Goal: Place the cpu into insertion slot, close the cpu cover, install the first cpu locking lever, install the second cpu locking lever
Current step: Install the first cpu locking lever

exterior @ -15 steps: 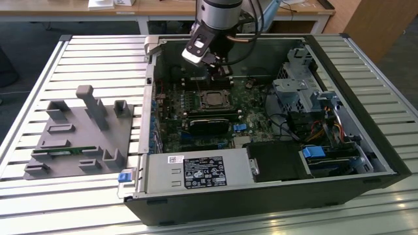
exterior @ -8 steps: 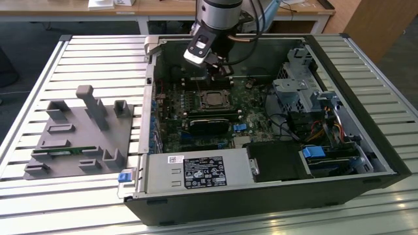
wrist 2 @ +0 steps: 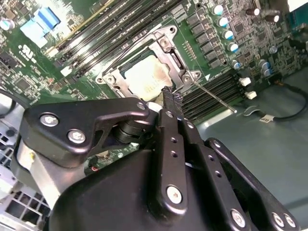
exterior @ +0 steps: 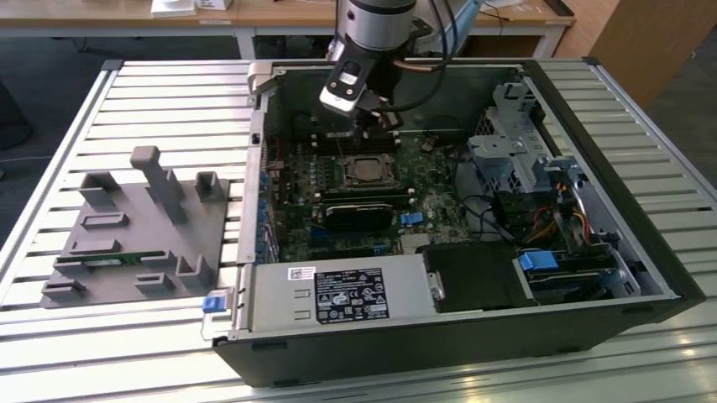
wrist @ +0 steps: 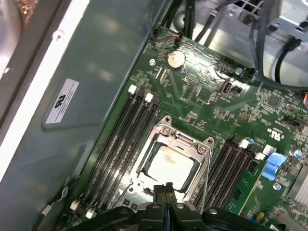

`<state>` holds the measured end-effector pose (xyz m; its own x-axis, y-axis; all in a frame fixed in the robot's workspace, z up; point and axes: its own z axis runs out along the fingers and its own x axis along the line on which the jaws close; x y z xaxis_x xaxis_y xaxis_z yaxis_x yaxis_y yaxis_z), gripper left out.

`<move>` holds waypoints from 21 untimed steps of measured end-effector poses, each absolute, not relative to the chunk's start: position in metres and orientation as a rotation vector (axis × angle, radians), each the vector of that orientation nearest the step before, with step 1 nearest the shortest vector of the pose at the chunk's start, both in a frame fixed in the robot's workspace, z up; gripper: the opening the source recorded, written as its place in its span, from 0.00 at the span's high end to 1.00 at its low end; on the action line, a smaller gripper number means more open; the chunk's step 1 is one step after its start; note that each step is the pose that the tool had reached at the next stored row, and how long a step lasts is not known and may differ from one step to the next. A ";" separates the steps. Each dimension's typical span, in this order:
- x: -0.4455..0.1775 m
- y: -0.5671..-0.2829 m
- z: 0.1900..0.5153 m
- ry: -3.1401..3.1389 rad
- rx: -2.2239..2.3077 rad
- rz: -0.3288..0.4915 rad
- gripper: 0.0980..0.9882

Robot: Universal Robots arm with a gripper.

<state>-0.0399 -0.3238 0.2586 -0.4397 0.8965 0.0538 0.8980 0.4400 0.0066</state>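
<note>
Jaws pressed together, nothing visible between them: in both wrist views the gripper (wrist: pixel 163 186) (wrist 2: pixel 172 94) shows its two black fingers (wrist: pixel 159 192) closed flat against each other, tips poised just at the edge of the insertion slot (exterior: pixel 348 178). And there's the cpu (wrist: pixel 171 163) (wrist 2: pixel 147 77), seated in that slot with its pale metal face up and the cpu cover (wrist: pixel 180 137) (wrist 2: pixel 174 54) lying down around it as a silvery frame. The second wrist view adds a thin bare locking lever (wrist 2: pixel 214 96) running out from the socket corner across the black memory slots (wrist 2: pixel 211 89). The first wrist view instead takes in the wider board, with a coin battery (wrist: pixel 175 58) and a blue connector (wrist: pixel 275 166) well apart from the socket. In the exterior view the arm drops straight down into the open computer case (exterior: pixel 605 327), wrist upright, gripper (exterior: pixel 375 128) at twelve o'clock of the cpu (exterior: pixel 367 170) and close to it. A grey fixture tray (exterior: pixel 134 227) lies out at nine o'clock on the slatted table (exterior: pixel 67 109).
</note>
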 end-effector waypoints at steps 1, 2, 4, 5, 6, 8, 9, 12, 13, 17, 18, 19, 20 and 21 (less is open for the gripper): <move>-0.040 -0.324 0.259 -2.639 -1.625 -0.052 0.99; -0.040 -0.324 0.259 -2.648 -1.609 -0.052 0.99; -0.040 -0.324 0.259 -2.665 -1.581 -0.051 0.99; -0.040 -0.324 0.259 -2.672 -1.569 -0.051 0.99; -0.040 -0.324 0.259 -2.678 -1.557 -0.051 0.99; -0.040 -0.324 0.259 -2.690 -1.536 -0.050 0.99; -0.040 -0.324 0.259 -2.696 -1.526 -0.050 0.99; -0.040 -0.324 0.259 -2.711 -1.497 -0.049 0.99; -0.040 -0.324 0.259 -2.716 -1.488 -0.049 0.99; -0.040 -0.324 0.259 -2.737 -1.449 -0.048 0.99; -0.040 -0.324 0.259 -2.743 -1.438 -0.048 0.99; -0.040 -0.324 0.259 -2.750 -1.424 -0.047 0.99; -0.040 -0.324 0.259 -2.758 -1.408 -0.047 0.99; -0.040 -0.324 0.259 -2.769 -1.385 -0.046 0.99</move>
<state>-0.0399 -0.3238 0.2586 -0.5993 0.7987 0.0538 0.8001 0.5999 0.0066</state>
